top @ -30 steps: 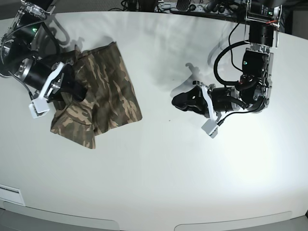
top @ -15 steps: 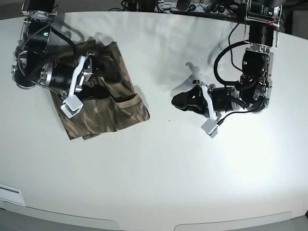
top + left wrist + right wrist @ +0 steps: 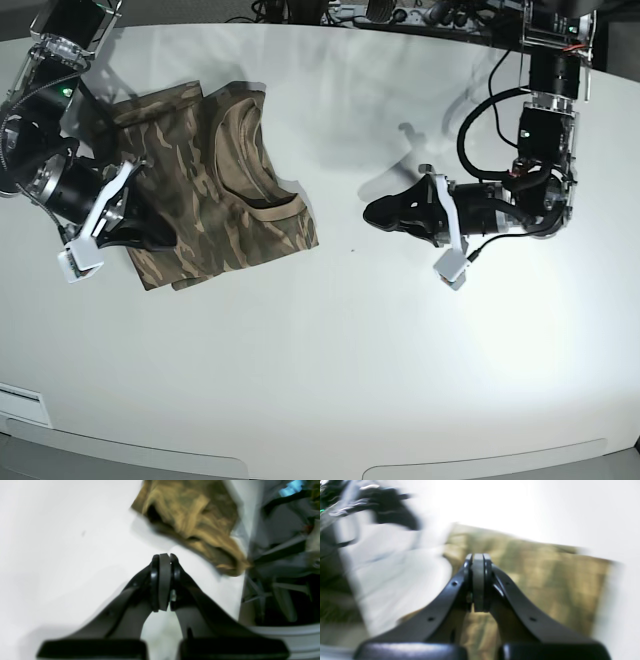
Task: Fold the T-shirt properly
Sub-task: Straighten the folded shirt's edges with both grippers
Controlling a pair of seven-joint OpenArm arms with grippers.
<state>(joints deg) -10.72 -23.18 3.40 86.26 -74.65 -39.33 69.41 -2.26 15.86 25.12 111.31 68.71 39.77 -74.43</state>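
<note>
Lying folded on 1 table (image 3: 330, 340): 1 T-shirt (image 3: 215, 190).

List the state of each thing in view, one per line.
T-shirt: partly folded and rumpled on the table, collar showing, not held by either gripper.
Left gripper: shut, empty, over bare table away from the shirt.
Right gripper: shut, nothing seen between its pads, over the shirt; contact cannot be told.
Table: white, bears the shirt at the base view's left.
</note>
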